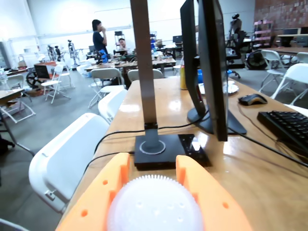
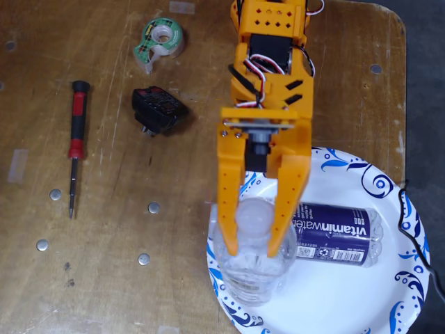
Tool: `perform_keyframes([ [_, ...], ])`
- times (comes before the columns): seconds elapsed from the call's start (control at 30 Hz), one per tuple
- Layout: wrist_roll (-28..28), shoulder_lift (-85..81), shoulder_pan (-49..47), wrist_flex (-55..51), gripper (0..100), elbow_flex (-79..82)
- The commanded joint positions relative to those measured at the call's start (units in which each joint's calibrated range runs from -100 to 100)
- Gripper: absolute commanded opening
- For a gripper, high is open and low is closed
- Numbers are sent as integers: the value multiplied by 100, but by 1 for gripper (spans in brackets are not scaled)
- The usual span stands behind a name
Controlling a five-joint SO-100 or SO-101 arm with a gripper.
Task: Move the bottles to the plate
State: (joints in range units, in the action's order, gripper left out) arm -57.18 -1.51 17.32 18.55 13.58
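Note:
In the fixed view my orange gripper [image 2: 255, 245] is shut on the slimmer clear bottle [image 2: 254, 282], with one finger on each side of its white cap [image 2: 253, 217]. The bottle stands upright over the left edge of the white paper plate [image 2: 389, 202] with blue swirls. I cannot tell whether its base touches the plate. The vitaminwater bottle [image 2: 334, 234] lies on its side on the plate, just right of my gripper. In the wrist view the white cap [image 1: 154, 207] fills the gap between my orange fingers [image 1: 103, 192].
On the wooden table left of the arm lie a red-handled screwdriver [image 2: 75, 146], a green tape dispenser [image 2: 161, 38], a small black block [image 2: 158, 110] and several small metal discs. The wrist view shows a lamp base [image 1: 154, 149], monitor [image 1: 211, 67], keyboard [image 1: 286, 127] and white chairs.

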Motion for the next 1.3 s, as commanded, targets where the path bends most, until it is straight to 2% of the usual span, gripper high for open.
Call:
perform_keyframes([
  [0.0,26,210,-368,68,4,-349],
  [0.2,47,657,-896,747,4,-286],
  [0.4,219,1138,-929,1382,4,-295],
  [0.67,240,1213,-843,1417,4,-34],
  [0.87,235,1121,-832,1374,9,291],
  [1.27,240,952,-702,1339,9,642],
])
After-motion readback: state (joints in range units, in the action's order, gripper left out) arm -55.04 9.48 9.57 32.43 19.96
